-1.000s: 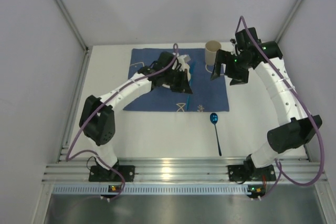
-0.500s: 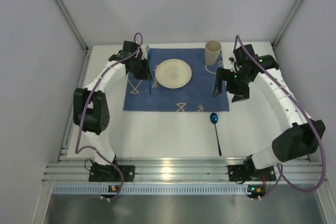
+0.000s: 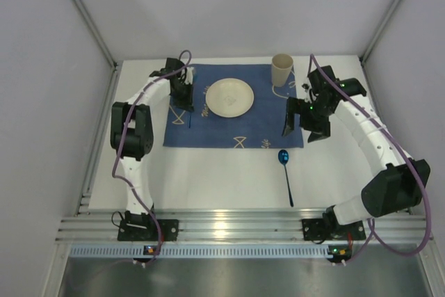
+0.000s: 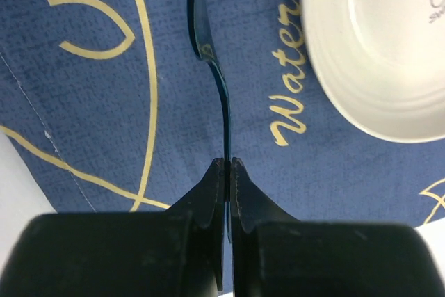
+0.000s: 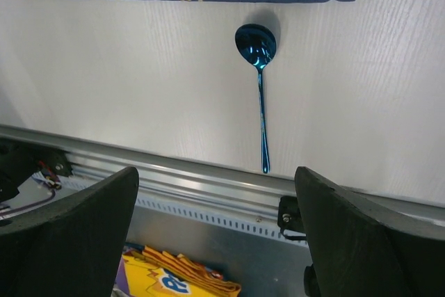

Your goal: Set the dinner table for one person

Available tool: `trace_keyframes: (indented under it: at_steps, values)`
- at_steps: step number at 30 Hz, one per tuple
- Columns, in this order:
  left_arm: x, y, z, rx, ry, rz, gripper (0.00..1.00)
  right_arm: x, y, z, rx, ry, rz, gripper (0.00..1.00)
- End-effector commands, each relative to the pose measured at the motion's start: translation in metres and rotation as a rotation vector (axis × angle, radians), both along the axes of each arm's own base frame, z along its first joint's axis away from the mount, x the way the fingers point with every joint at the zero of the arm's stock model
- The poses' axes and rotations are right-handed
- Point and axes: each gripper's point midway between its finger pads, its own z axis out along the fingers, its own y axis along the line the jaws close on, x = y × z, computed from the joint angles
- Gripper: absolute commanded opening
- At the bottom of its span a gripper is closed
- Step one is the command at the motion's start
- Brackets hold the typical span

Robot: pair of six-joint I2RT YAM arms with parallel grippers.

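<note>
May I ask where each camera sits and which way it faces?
Top external: above and behind, looks down on table; left arm and right arm show.
Left wrist: looks down at cloth and plate; shut left gripper pinches a utensil.
Right wrist: faces near rail and spoon; open right gripper shows.
Shared: spoon, in top and right wrist.

Left gripper (image 4: 227, 163), arm reaching forward over the cloth, pinches a blue utensil (image 4: 223, 106); right gripper (image 5: 215, 175) hangs wide open.
</note>
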Motion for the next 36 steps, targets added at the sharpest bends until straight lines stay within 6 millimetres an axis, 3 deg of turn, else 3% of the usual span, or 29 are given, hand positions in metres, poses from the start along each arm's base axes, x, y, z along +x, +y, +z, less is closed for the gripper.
trace_keyframes:
  at_steps: [1, 7, 15, 19, 26, 36]
  values:
    - [0.020, 0.003, 0.007, -0.010, -0.052, 0.005, 0.00, 0.001, -0.003, 0.006, 0.003, -0.036, 0.002, 0.94]
    - [0.028, 0.009, 0.001, -0.038, -0.054, 0.041, 0.25, 0.005, -0.003, 0.005, -0.004, -0.031, -0.001, 0.94]
    - [0.031, 0.027, 0.000, -0.044, -0.049, 0.092, 0.33, 0.005, -0.006, 0.001, -0.017, -0.031, -0.012, 0.94]
    - [0.032, 0.032, 0.015, -0.062, -0.069, 0.130, 0.33, -0.001, -0.008, -0.011, -0.025, -0.014, -0.016, 0.95]
    - [0.015, 0.019, 0.052, -0.164, -0.111, 0.166, 0.33, -0.046, -0.009, -0.083, -0.002, 0.121, -0.039, 0.94]
    - [-0.017, 0.006, 0.097, -0.237, -0.153, 0.151, 0.31, -0.066, 0.006, -0.128, -0.020, 0.174, 0.010, 0.86]
